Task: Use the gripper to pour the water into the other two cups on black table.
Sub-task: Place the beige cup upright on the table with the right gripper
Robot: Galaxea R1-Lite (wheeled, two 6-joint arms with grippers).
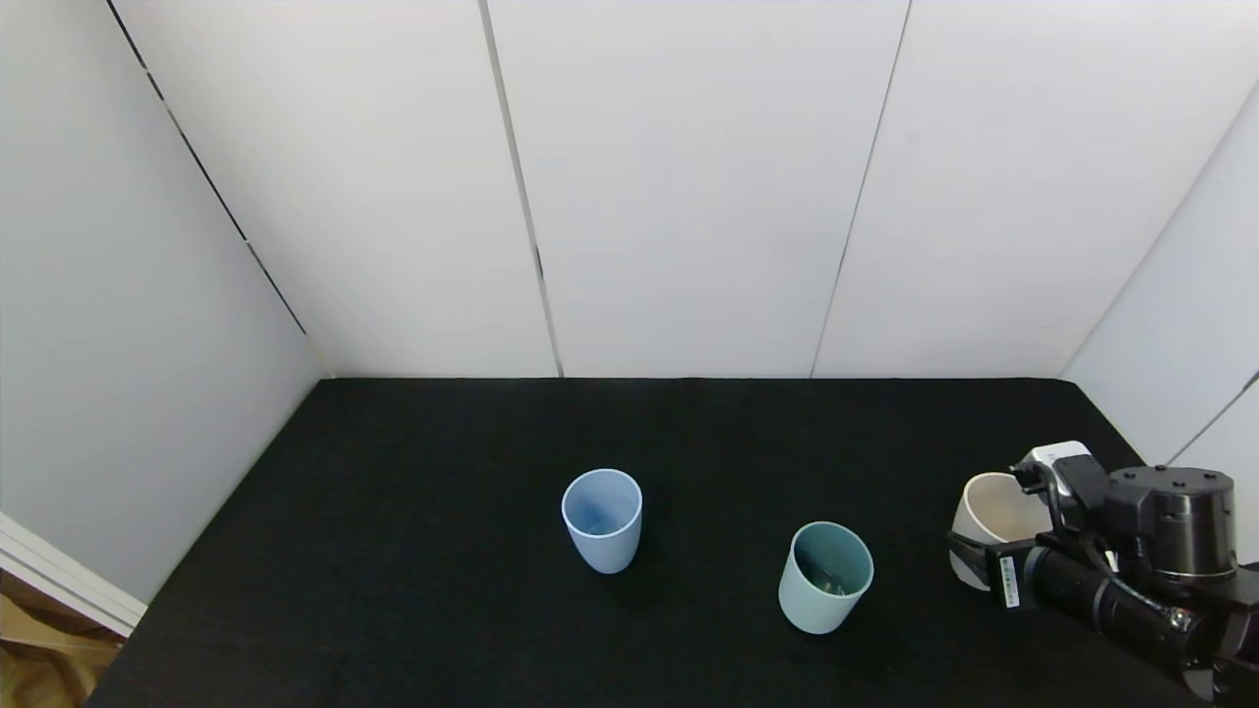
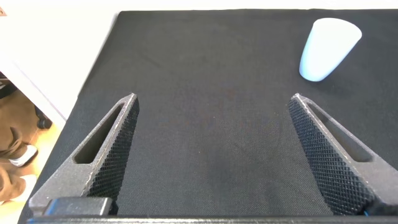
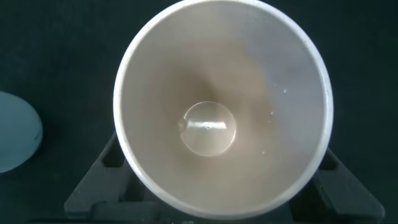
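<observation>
The light blue cup and the teal-green cup stand upright on the black table; a faint glint shows inside the teal one. My right gripper is at the right side, shut on the cream-beige cup. The right wrist view looks down into that cup: a small pool of water lies at its bottom, and my right gripper holds it with a finger on each side. My left gripper is open and empty above bare table, with the light blue cup beyond it.
White wall panels close in the table at the back and both sides. The table's left edge shows in the left wrist view, with floor beyond. The edge of the teal-green cup shows beside the held cup.
</observation>
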